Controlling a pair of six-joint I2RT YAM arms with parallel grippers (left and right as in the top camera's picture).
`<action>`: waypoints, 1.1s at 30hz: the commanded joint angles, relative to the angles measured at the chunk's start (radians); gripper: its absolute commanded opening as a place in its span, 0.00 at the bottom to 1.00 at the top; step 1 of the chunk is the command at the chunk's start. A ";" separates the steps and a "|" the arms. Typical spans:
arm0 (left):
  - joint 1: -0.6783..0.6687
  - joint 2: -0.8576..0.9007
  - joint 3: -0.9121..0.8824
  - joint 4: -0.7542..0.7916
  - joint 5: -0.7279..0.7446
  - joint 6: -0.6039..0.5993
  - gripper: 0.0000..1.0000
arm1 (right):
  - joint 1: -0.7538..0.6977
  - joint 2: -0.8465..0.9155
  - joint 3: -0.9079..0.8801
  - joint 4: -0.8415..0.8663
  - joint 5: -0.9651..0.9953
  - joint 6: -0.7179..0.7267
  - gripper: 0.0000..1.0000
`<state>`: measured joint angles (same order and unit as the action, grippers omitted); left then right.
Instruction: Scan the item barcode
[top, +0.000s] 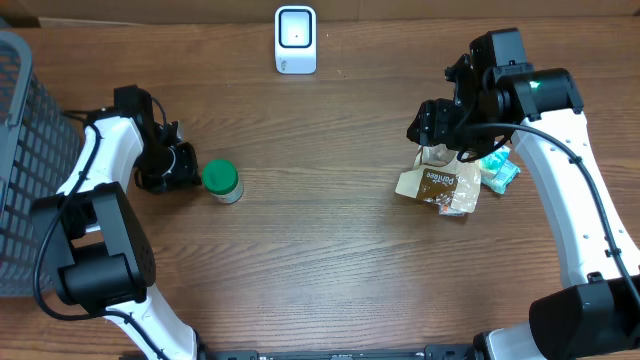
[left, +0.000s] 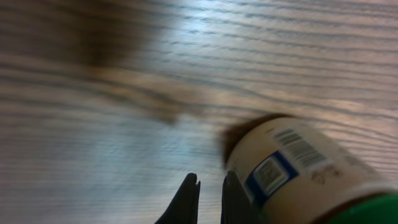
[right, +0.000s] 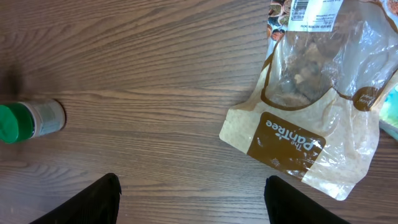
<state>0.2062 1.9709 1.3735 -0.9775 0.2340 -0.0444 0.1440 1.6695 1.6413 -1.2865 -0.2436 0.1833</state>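
Observation:
A small jar with a green lid (top: 222, 182) stands upright on the wooden table. My left gripper (top: 186, 166) sits just left of it, shut, with nothing between its fingers. In the left wrist view the jar (left: 298, 171) stands against the outside of the right finger (left: 231, 200), and its barcode (left: 302, 148) faces the camera. My right gripper (top: 437, 133) hovers open above a clear and brown snack bag (top: 440, 186). The right wrist view shows this bag (right: 305, 118) ahead of the right gripper (right: 193, 186). The white scanner (top: 296, 40) stands at the table's far edge.
A dark mesh basket (top: 20, 150) fills the left edge of the table. A teal packet (top: 498, 172) lies against the snack bag's right side. The jar (right: 31, 121) also shows far left in the right wrist view.

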 joint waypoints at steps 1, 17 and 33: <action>-0.031 -0.009 -0.030 0.022 0.132 0.030 0.04 | -0.002 0.014 -0.004 -0.002 0.010 -0.002 0.72; -0.385 -0.009 -0.030 0.153 0.212 -0.137 0.04 | -0.002 0.042 -0.004 -0.011 0.002 -0.002 0.72; -0.292 -0.010 0.281 -0.191 -0.026 -0.193 0.04 | 0.039 0.042 -0.004 -0.061 -0.065 -0.002 0.72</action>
<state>-0.1734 1.9717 1.4967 -1.0809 0.2943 -0.2150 0.1474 1.7096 1.6413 -1.3514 -0.2646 0.1837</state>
